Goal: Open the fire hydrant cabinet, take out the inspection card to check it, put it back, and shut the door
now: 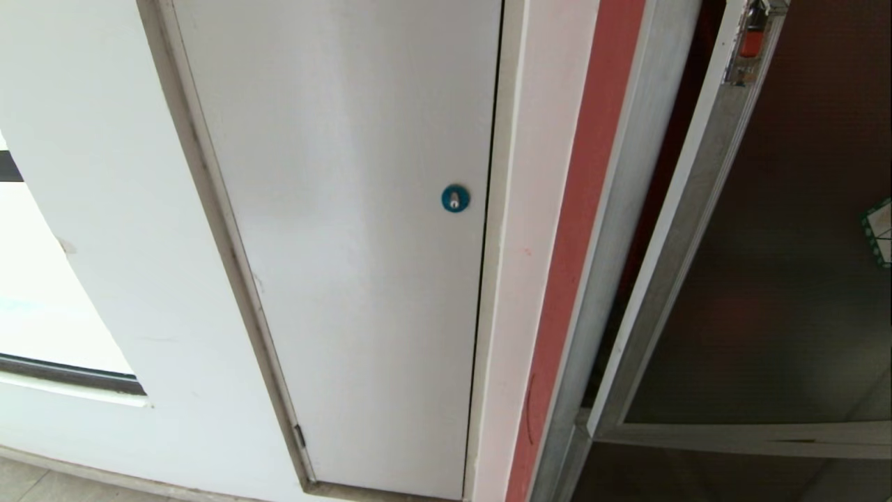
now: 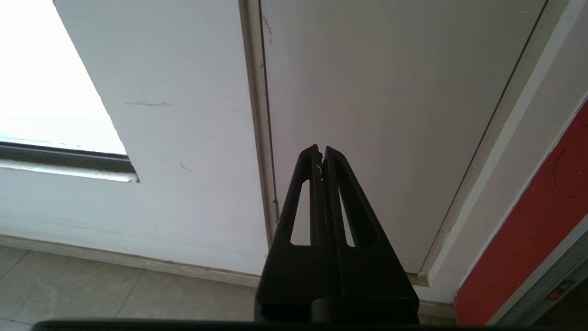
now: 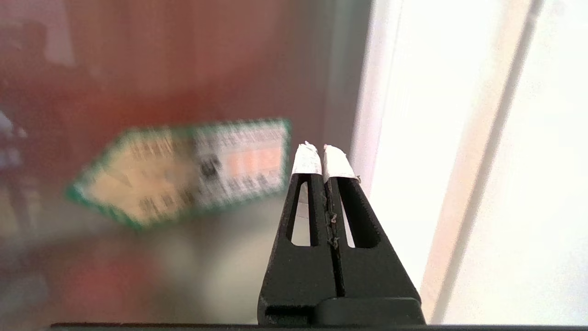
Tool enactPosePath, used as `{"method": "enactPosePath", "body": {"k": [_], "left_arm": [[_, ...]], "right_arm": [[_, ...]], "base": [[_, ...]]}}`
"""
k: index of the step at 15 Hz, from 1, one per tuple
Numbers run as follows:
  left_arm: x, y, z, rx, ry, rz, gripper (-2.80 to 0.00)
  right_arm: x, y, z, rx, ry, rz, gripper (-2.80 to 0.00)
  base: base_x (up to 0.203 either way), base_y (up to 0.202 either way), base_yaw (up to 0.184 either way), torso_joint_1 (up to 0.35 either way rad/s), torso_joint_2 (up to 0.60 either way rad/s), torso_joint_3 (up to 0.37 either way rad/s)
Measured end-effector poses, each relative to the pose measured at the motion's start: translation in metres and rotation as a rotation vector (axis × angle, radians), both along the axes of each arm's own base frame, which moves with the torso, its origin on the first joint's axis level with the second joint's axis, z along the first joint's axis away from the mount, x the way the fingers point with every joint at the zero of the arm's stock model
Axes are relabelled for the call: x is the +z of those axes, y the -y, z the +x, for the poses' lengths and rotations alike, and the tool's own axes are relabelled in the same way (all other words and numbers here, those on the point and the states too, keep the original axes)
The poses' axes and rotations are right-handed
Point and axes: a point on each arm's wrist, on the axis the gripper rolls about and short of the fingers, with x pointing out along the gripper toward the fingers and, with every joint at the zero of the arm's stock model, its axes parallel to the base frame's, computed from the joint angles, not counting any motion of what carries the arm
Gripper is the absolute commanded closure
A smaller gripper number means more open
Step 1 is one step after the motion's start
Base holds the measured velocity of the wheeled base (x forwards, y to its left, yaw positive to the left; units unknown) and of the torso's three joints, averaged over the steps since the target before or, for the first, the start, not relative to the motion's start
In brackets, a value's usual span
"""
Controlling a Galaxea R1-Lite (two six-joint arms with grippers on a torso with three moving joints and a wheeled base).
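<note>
The fire hydrant cabinet's brushed silver frame point(image 1: 613, 209) runs down the right of the head view. Beside it hangs the door point(image 1: 787, 279), dark tinted glass in a silver frame, with a narrow dark gap between the two. A red-marked latch point(image 1: 752, 35) sits at the door's top edge. A green-bordered sticker point(image 1: 879, 230) shows at the far right. My right gripper point(image 3: 320, 148), tips wrapped in white tape, is shut and empty, close before the glass point(image 3: 138, 69) beside the blurred sticker point(image 3: 183, 170). My left gripper point(image 2: 320, 149) is shut and points low at the white panel point(image 2: 390, 115). The inspection card is out of view.
A plain white panel point(image 1: 348, 209) with a round blue lock point(image 1: 454, 199) fills the middle of the head view. A red strip point(image 1: 578, 230) separates it from the cabinet. A bright window point(image 1: 42, 279) is at the left. Tiled floor point(image 2: 92, 289) lies below. Neither arm shows in the head view.
</note>
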Motion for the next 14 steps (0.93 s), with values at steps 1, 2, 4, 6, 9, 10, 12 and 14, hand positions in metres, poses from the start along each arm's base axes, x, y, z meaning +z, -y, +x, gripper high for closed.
{"method": "enactPosePath", "body": {"k": [1,2,4,6,9,10,12,14], "left_arm": [[0.000,0.000,0.000,-0.001,0.000,0.000,0.00],[0.000,0.000,0.000,0.000,0.000,0.000,0.00],[0.000,0.000,0.000,0.000,0.000,0.000,0.00],[0.000,0.000,0.000,-0.001,0.000,0.000,0.00],[0.000,0.000,0.000,-0.001,0.000,0.000,0.00],[0.000,0.000,0.000,-0.001,0.000,0.000,0.00],[0.000,0.000,0.000,0.000,0.000,0.000,0.00],[0.000,0.000,0.000,0.000,0.000,0.000,0.00]], "right_arm": [[-0.008,-0.001,-0.011,0.002,-0.005,-0.004,0.00],[-0.017,-0.001,-0.022,0.013,-0.009,-0.012,0.00],[-0.038,-0.003,-0.034,0.065,-0.029,-0.033,0.00],[-0.064,-0.005,-0.036,0.191,-0.042,-0.048,0.00],[-0.114,-0.009,-0.029,0.470,-0.083,-0.043,0.00],[-0.131,-0.010,-0.025,0.539,-0.116,-0.039,0.00],[-0.166,-0.013,-0.013,0.655,-0.173,-0.005,0.00],[-0.189,-0.014,-0.004,0.723,-0.207,0.019,0.00]], "base": [[0.000,0.000,0.000,0.000,0.00,0.000],[0.000,0.000,0.000,0.000,0.00,0.000],[0.000,0.000,0.000,0.000,0.00,0.000],[0.000,0.000,0.000,0.000,0.00,0.000],[0.000,0.000,0.000,0.000,0.00,0.000],[0.000,0.000,0.000,0.000,0.00,0.000],[0.000,0.000,0.000,0.000,0.00,0.000],[0.000,0.000,0.000,0.000,0.00,0.000]]}}
